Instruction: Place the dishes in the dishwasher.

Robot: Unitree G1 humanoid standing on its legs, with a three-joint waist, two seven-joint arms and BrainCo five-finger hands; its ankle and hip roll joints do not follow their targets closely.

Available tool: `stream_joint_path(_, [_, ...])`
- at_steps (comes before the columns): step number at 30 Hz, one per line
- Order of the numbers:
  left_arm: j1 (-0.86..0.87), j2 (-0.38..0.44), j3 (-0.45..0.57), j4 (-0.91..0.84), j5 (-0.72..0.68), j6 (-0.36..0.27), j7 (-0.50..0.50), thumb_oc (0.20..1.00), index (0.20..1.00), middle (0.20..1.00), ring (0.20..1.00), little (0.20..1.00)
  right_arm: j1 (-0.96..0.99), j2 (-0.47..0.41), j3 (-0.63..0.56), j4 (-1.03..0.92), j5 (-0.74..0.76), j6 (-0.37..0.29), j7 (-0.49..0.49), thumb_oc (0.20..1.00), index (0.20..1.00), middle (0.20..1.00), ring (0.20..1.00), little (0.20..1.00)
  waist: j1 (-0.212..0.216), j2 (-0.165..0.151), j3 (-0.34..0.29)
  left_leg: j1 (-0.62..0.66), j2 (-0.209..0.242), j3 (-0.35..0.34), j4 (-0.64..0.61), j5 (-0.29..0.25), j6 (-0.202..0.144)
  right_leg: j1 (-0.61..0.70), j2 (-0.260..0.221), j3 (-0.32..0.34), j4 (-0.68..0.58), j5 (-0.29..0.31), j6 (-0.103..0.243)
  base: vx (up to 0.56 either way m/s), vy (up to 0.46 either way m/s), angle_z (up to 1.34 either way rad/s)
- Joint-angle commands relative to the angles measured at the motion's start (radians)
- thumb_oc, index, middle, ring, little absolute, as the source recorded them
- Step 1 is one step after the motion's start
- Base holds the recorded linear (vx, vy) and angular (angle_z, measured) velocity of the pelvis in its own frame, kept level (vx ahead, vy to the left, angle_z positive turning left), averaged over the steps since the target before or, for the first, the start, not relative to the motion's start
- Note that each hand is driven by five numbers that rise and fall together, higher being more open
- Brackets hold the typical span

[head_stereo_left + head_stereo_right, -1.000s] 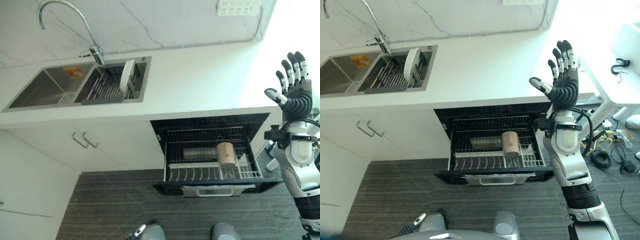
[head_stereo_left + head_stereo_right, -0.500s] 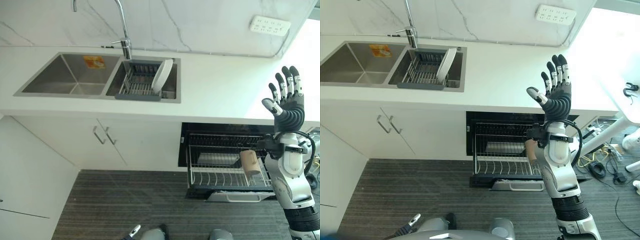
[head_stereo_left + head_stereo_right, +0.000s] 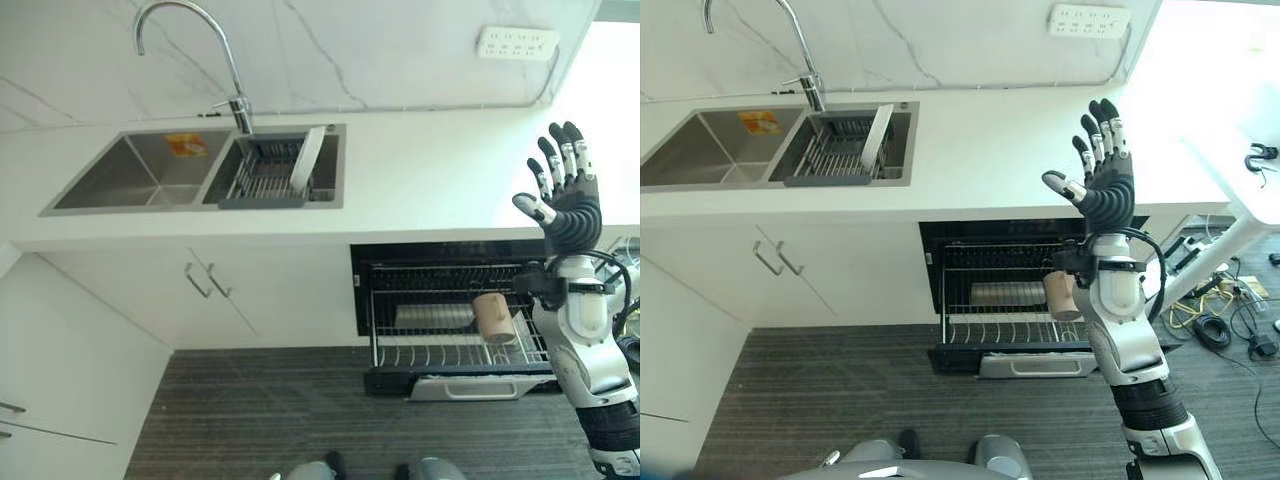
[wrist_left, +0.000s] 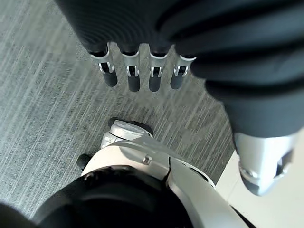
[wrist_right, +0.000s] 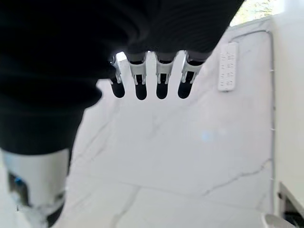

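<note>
Dishes, status: part loaded; one plate yet to move.

Item one, the white plate (image 3: 308,157): you see it on edge in the drying rack (image 3: 266,172) set in the right basin of the sink (image 3: 120,180), well apart from the open dishwasher (image 3: 455,325) under the desk (image 3: 430,170). Item two, already in the pulled-out lower rack (image 3: 1005,305): a tan cup (image 3: 492,317). Your right hand (image 3: 1098,180) is raised above the desk edge, its fingers (image 5: 138,80) straight and spread, holding nothing. Your left hand (image 4: 142,71) hangs over the floor with fingers straight, also empty. By my reckoning, fetching the plate is what remains.
</note>
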Motion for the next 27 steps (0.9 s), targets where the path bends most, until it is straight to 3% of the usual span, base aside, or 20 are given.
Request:
stream_joint_path(1, [-0.027, -0.032, -0.002, 0.016, -0.034, -0.018, 0.023, 1.000, 1.000, 1.000, 1.000, 1.000, -0.092, -0.017, -0.012, -0.056, -0.021, -0.010, -0.011, 1.000, 1.000, 1.000, 1.000, 1.000, 0.017, -0.006, 0.022, -0.038, 0.070, -0.051, 0.022, 0.016, -0.045, 0.099, 0.045, 0.021, -0.146, 0.100, 0.069, 0.12, 0.192, 0.03])
stream_joint_path(5, [-0.046, -0.033, 0.004, 0.028, 0.000, -0.034, 0.022, 1.000, 1.000, 1.000, 1.000, 1.000, -0.118, -0.036, 0.009, -0.075, -0.038, 0.003, -0.043, 1.000, 1.000, 1.000, 1.000, 1.000, 0.006, 0.008, 0.010, -0.056, 0.147, -0.109, 0.022, 0.030, -0.073, 0.101, 0.022, 0.019, -0.146, 0.089, 0.071, 0.15, 0.298, -0.03])
stream_joint_path(8, [-0.057, -0.029, -0.006, 0.028, 0.031, -0.033, 0.018, 1.000, 1.000, 1.000, 1.000, 1.000, -0.133, -0.041, 0.018, -0.081, -0.041, 0.008, -0.053, 1.000, 1.000, 1.000, 1.000, 1.000, 0.000, 0.019, 0.006, -0.040, 0.157, -0.133, 0.022, 0.007, -0.076, 0.104, -0.003, 0.018, -0.146, 0.091, 0.079, 0.14, 0.366, -0.06])
stream_joint_path(10, [-0.066, -0.025, -0.023, 0.030, 0.041, -0.024, 0.013, 1.000, 1.000, 1.000, 1.000, 1.000, -0.122, -0.043, 0.005, -0.089, -0.029, 0.011, -0.049, 1.000, 1.000, 1.000, 1.000, 1.000, -0.009, 0.027, 0.001, -0.023, 0.145, -0.127, 0.022, -0.026, -0.071, 0.116, -0.023, 0.011, -0.146, 0.090, 0.094, 0.16, 0.461, -0.18])
stream_joint_path(11, [-0.075, -0.017, -0.034, 0.028, 0.031, -0.022, -0.005, 1.000, 1.000, 1.000, 1.000, 1.000, -0.081, -0.037, 0.002, -0.100, 0.012, -0.001, -0.015, 1.000, 1.000, 1.000, 1.000, 1.000, -0.016, 0.028, -0.007, -0.005, 0.108, -0.128, 0.022, -0.052, -0.057, 0.123, -0.047, 0.017, -0.146, 0.104, 0.116, 0.11, 0.373, -0.14])
stream_joint_path(19, [-0.109, 0.011, -0.082, 0.034, 0.016, 0.024, -0.048, 1.000, 1.000, 1.000, 1.000, 1.000, -0.028, 0.003, -0.003, -0.094, 0.027, -0.062, 0.009, 1.000, 1.000, 1.000, 1.000, 1.000, -0.017, 0.020, -0.042, 0.021, 0.018, -0.101, 0.022, -0.118, 0.012, 0.093, -0.113, 0.061, -0.146, 0.174, 0.181, 0.02, 0.274, -0.01])
stream_joint_path(22, [-0.108, 0.026, -0.099, 0.028, 0.002, 0.011, -0.064, 1.000, 1.000, 1.000, 1.000, 1.000, -0.042, 0.025, 0.004, -0.098, 0.013, -0.059, -0.004, 1.000, 1.000, 1.000, 1.000, 1.000, 0.002, 0.022, -0.052, 0.017, 0.006, -0.057, 0.022, -0.138, 0.036, 0.087, -0.141, 0.010, -0.146, 0.225, 0.194, -0.07, 0.182, -0.22])
stream_joint_path(23, [-0.109, 0.037, -0.103, 0.018, -0.029, 0.019, -0.058, 1.000, 1.000, 1.000, 1.000, 1.000, -0.075, 0.037, 0.020, -0.083, 0.019, -0.054, -0.012, 1.000, 1.000, 1.000, 1.000, 1.000, 0.019, 0.025, -0.053, 0.014, 0.007, -0.038, 0.022, -0.144, 0.048, 0.094, -0.126, -0.034, -0.146, 0.242, 0.195, -0.09, 0.091, -0.53])
stream_joint_path(24, [-0.111, 0.039, -0.103, 0.018, -0.034, 0.022, -0.056, 1.000, 1.000, 1.000, 1.000, 1.000, -0.082, 0.038, 0.025, -0.079, 0.019, -0.053, -0.016, 1.000, 1.000, 1.000, 1.000, 1.000, 0.019, 0.025, -0.054, 0.011, 0.004, -0.039, 0.022, -0.145, 0.052, 0.095, -0.111, -0.034, -0.146, 0.233, 0.193, -0.09, 0.076, -0.61])
stream_joint_path(27, [-0.110, 0.042, -0.095, 0.019, -0.041, 0.038, -0.059, 1.000, 1.000, 1.000, 1.000, 1.000, -0.099, 0.038, 0.044, -0.083, 0.000, -0.050, -0.029, 1.000, 1.000, 1.000, 1.000, 1.000, 0.020, 0.018, -0.057, 0.000, -0.021, -0.049, 0.022, -0.145, 0.062, 0.090, -0.003, -0.047, -0.146, 0.192, 0.160, -0.06, 0.015, -0.36])
